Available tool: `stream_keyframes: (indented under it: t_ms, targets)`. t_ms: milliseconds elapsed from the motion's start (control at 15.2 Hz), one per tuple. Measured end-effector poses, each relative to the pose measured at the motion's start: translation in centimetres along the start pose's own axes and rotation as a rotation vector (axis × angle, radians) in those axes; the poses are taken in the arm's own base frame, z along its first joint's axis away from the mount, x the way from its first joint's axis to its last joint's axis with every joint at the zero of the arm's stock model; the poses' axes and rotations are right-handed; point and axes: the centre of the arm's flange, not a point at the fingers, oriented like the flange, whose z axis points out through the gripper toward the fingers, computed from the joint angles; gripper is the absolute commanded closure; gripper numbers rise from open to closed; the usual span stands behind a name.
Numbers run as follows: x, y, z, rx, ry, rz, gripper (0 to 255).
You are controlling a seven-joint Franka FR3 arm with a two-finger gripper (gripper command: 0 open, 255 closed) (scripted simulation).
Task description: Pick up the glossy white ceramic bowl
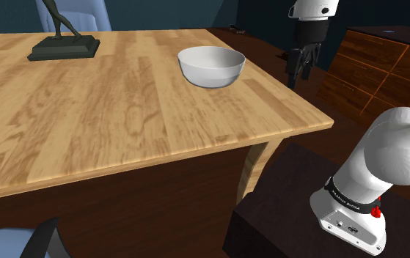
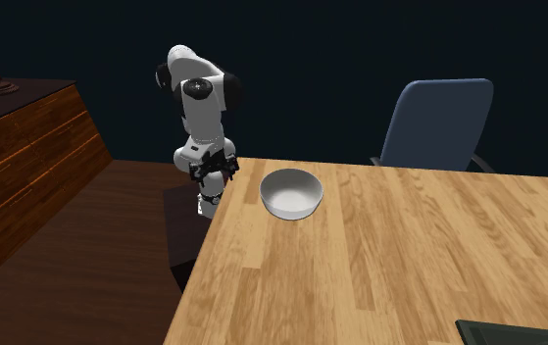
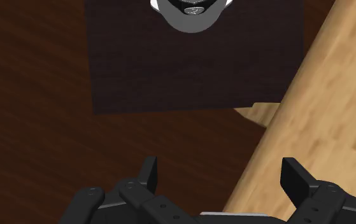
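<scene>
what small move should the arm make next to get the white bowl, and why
Probably slide the pincer sideways over the table, keeping it high enough to clear the edge, until it hangs above the white bowl. The pincer is open, but it hangs beyond the table's edge over the dark floor, apart from the bowl, so lowering here would likely miss.

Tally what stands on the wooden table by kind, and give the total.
white bowl: 1
dark statuette on a flat base: 1
Total: 2
</scene>
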Motion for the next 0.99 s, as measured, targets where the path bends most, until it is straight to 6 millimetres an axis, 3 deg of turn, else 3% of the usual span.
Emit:
stream_keyframes:
  t_ms: [330, 990]
  targets:
    - [2.4, -1.2, -1.4, 0.044, 0.026, -0.017, 0]
    - [11.4, -5.2, -7.0, 0.191, 0.111, -0.072, 0]
